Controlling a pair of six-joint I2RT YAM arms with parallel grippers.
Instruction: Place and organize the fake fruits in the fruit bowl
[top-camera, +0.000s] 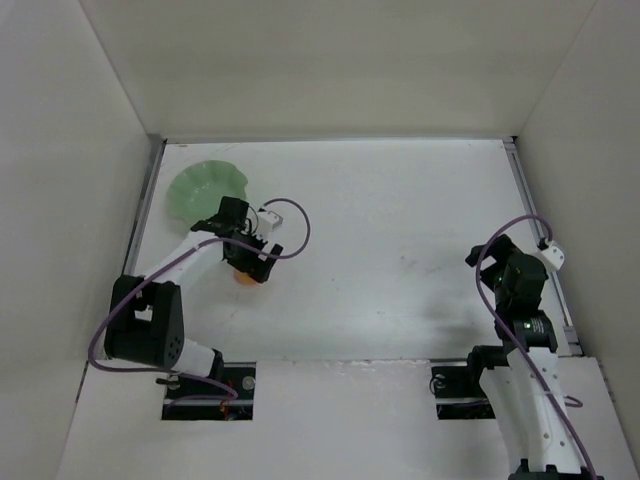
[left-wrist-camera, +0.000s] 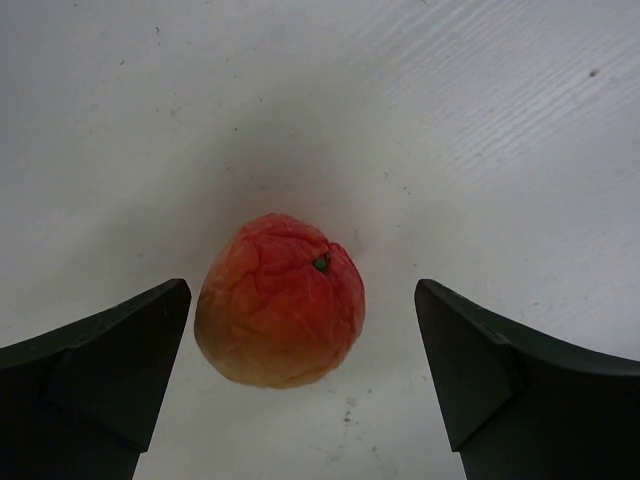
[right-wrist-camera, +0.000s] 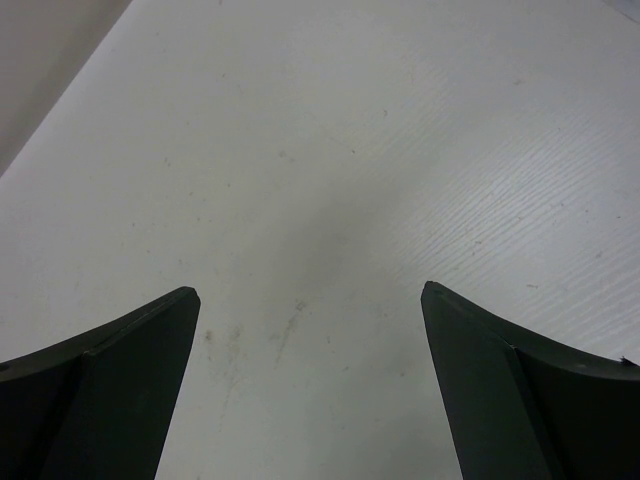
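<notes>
One fake fruit (left-wrist-camera: 280, 302), orange-red with a yellowish underside and a tiny green stem dot, lies on the white table. It sits between the fingers of my left gripper (left-wrist-camera: 303, 300), nearer the left finger, and neither finger touches it. That gripper is open. From above, the fruit (top-camera: 243, 278) peeks out as an orange patch under my left gripper (top-camera: 250, 268). The pale green fruit bowl (top-camera: 205, 190) with its wavy rim stands at the far left, just behind the left wrist, and holds nothing visible. My right gripper (right-wrist-camera: 310, 300) is open over bare table.
White walls close in the table on the left, back and right. A metal rail (top-camera: 540, 235) runs along the right edge, close to the right arm (top-camera: 518, 285). A purple cable (top-camera: 290, 235) loops off the left wrist.
</notes>
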